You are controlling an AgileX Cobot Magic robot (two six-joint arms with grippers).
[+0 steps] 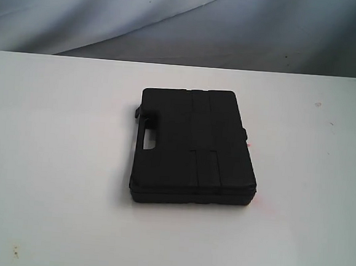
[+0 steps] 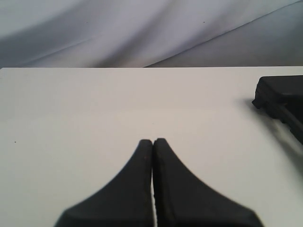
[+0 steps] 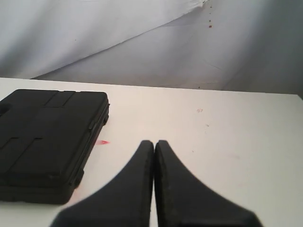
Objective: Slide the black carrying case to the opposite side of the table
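Observation:
The black carrying case [image 1: 192, 146] lies flat and closed near the middle of the white table [image 1: 58, 160], its handle cut-out on its left side. Neither arm shows in the exterior view. In the left wrist view my left gripper [image 2: 153, 141] is shut and empty above bare table, with a corner of the case [image 2: 281, 101] far off to one side. In the right wrist view my right gripper [image 3: 154, 142] is shut with nothing in it, and the case [image 3: 47, 137] lies beside it, well apart from the fingertips.
A wrinkled grey-white cloth backdrop [image 1: 186, 23] hangs behind the table's far edge. A small red mark [image 3: 102, 142] sits on the tabletop by the case's side. A few faint specks dot the table surface [image 3: 203, 118].

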